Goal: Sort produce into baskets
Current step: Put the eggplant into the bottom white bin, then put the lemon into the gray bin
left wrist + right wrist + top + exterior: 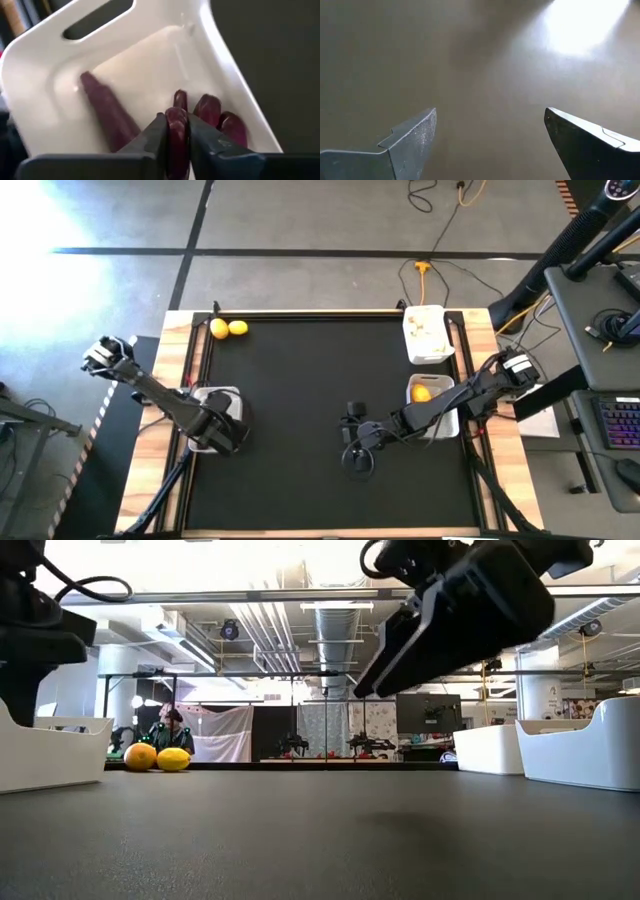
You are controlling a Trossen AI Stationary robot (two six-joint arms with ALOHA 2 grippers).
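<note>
My left gripper [175,125] is over the white basket [218,396] at the table's left side, shut on a dark purple piece [176,131]. A long slim purple piece [106,111] and other purple pieces [208,108] lie on that basket's floor. My right gripper [353,441] hangs open and empty over the black table's middle, also seen in its wrist view [490,135]. An orange and a lemon lie on the table at the far left. A basket [424,350] at the far right holds garlic [424,328]. The basket [446,385] nearer holds an orange [421,392]. My left gripper pinches a small dark purple piece by its two sides [176,118] between its two fingers. The fingers come down slanting into the basket. The piece is upright in the hold, above the basket's floor; whether it touches the floor I cannot tell.
The black mat [300,380] has free room in its middle and near side. Wooden strips [175,360] edge the table. In the low view the orange and the lemon lie far left and the right-side baskets [585,748] stand at the right.
</note>
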